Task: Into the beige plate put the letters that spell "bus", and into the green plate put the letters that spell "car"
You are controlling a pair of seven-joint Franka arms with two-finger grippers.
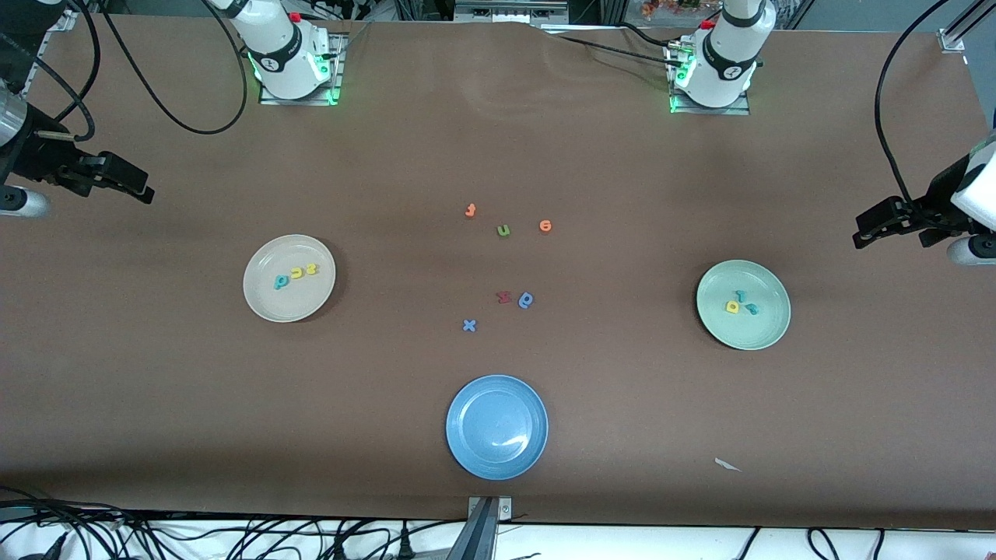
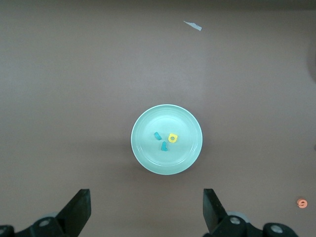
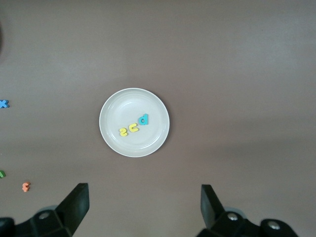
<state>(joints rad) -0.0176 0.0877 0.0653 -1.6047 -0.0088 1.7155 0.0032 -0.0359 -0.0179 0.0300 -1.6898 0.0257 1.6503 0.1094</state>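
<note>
though sorted, letters (image 1: 296, 272) in plates (image 1: 268, 307)

Both arms run off the front view's side edges, so only the dark gripper and part of the wrist of the left hand (image 1: 875, 225) and of the right hand (image 1: 128, 187) show there, and each wrist view cuts its own hand at the lower edge, leaving just two spread fingers (image 2: 79, 210). In the green plate (image 1: 770, 330) the teal letters (image 1: 745, 303) are too small to read as a c or an r. A green letter (image 3: 2, 174) is clipped by the right wrist view's edge, and the dark red piece (image 1: 504, 296) on the surface is too small to name.
</note>
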